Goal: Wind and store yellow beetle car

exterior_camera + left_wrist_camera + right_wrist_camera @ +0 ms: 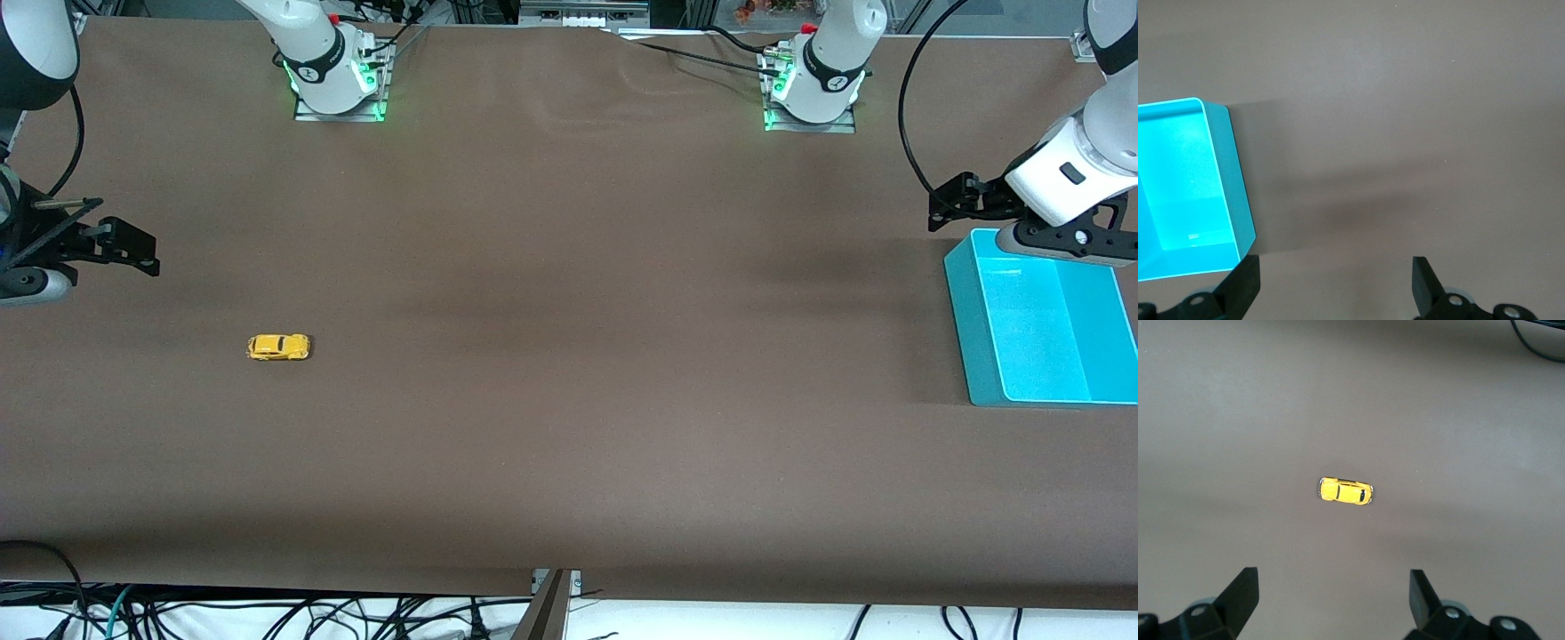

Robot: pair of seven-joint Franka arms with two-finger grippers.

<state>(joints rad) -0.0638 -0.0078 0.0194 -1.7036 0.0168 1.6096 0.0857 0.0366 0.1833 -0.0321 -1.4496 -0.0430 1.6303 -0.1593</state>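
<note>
— So, where does the yellow beetle car (278, 347) sit?

— On its wheels on the brown desk (569, 356), toward the right arm's end, lying lengthwise along the desk. The right wrist view shows it ahead of the right gripper (1331, 597), well apart from the jaws.

— And the jaws themselves?

— Both pairs are released, spread wide and grasping nothing. The right gripper hangs above the desk edge at its own end. The left gripper (956, 203) hovers by the farther edge of the turquoise bin (965, 311), which the left wrist view shows empty.

— What could go wrong from here?

— Mostly the size of the toy, I'd say. It is far smaller than the jaws, so a slightly off-centre close could pinch a corner and flick it away or tip it over. Since it rests on wheels, a nudge from one finger arriving first would likely roll it out of reach. Winding means dragging it along the desk; pressing too lightly might let the wheels skid, and letting go early could send it running off. The bin is also well apart from the car, at the left arm's end, so the carry is long.

— Count for me.

— One car, one bin, two arms, two grippers.
</note>
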